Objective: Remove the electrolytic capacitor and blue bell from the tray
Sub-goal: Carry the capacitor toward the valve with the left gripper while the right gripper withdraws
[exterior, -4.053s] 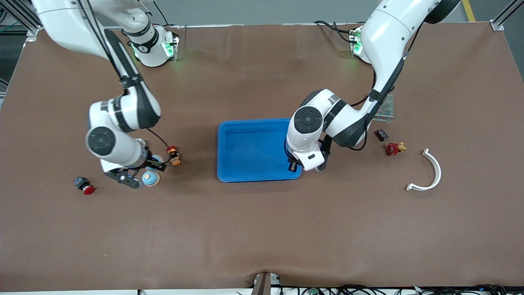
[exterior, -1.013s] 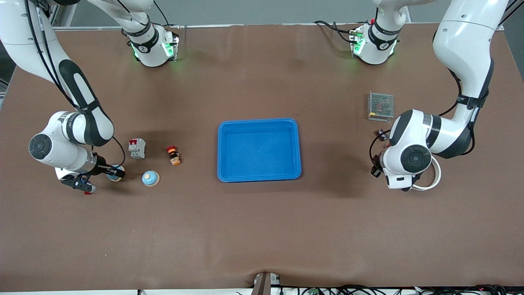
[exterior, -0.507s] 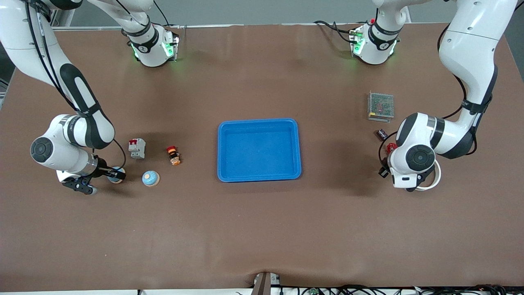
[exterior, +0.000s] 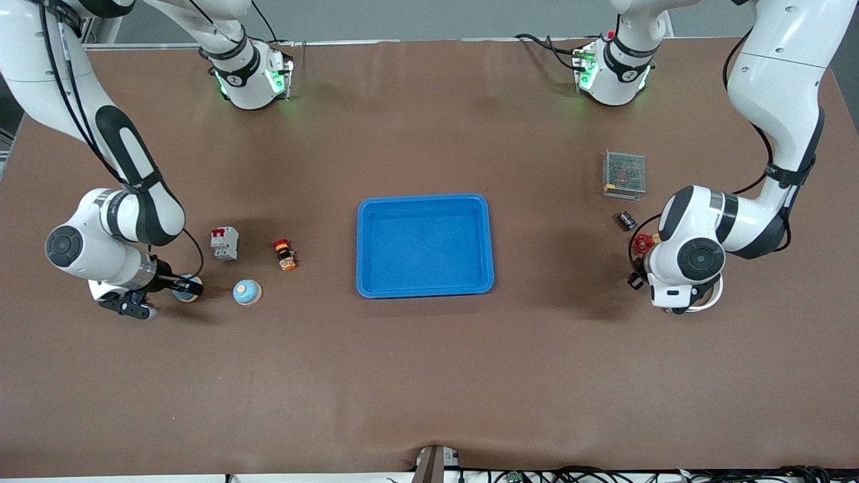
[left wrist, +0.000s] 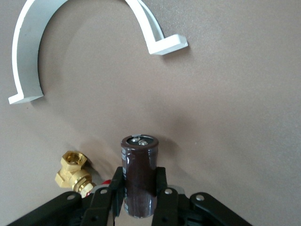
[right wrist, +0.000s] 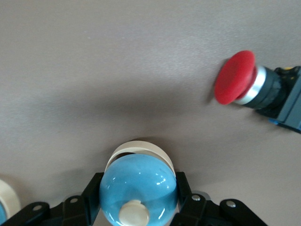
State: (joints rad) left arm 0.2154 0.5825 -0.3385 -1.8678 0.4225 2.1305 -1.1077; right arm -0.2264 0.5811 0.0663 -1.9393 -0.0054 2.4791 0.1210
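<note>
Brown counter [exterior: 429, 376], blue tray [exterior: 425, 288] mid-way between arms. Left claw [left wrist: 140, 200] clamped on capacitor [left wrist: 139, 175], up over white arc bracket [left wrist: 28, 56] and brass valve [left wrist: 73, 172]. Right claw [right wrist: 137, 200] clamped on blue bell [right wrist: 138, 188], over counter near red button [right wrist: 235, 77]. Second bell [exterior: 247, 292] sits toward the right arm's end.

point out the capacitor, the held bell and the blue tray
capacitor [left wrist: 139, 181]: left wrist view, brown sleeve.
held bell [right wrist: 138, 186]: right wrist view, blue dome.
blue tray [exterior: 425, 200]: front view, rim toward the robots' bases.
</note>
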